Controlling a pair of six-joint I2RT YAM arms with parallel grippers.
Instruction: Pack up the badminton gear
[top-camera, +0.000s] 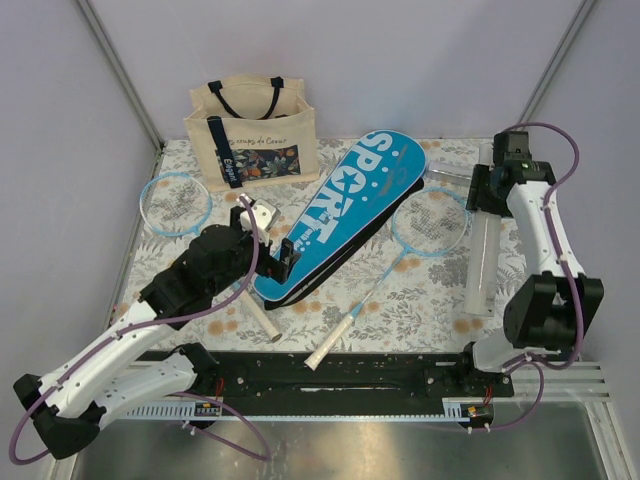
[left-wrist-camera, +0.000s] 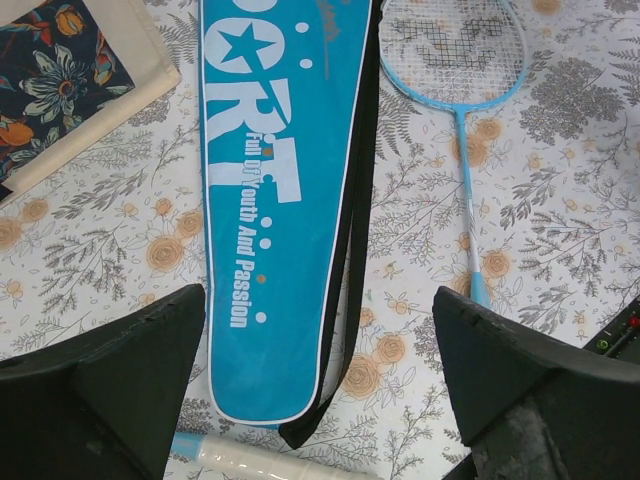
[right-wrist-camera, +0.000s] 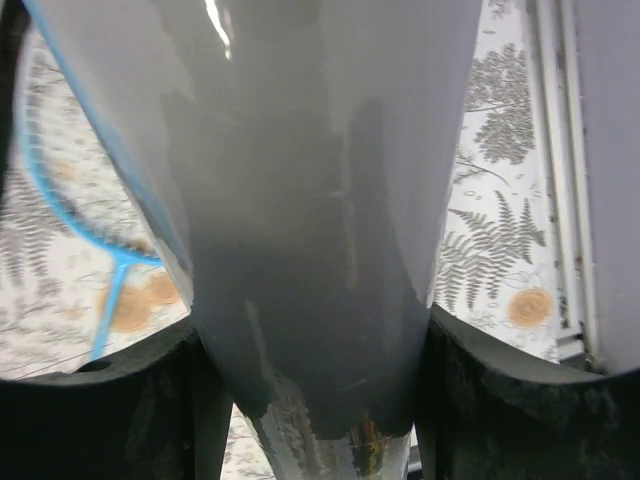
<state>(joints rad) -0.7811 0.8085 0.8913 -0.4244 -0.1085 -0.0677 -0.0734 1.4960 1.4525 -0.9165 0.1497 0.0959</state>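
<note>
While the white tube (top-camera: 480, 260) lies along the right of the frame, its upper end clamped in the right pincer (top-camera: 487, 190), the blue case (top-camera: 340, 205) sits mid-frame on the worktop (top-camera: 420, 300) under the wide-spread left pincer (top-camera: 280, 262). Held so far from its middle, the smooth tube could tilt or slip as it is carried and strike the racket (top-camera: 428, 225) just beside it.

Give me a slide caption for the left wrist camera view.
Open left claw hovers over the narrow end of the blue SPORT case, a light-blue racket lying beside it.
</note>
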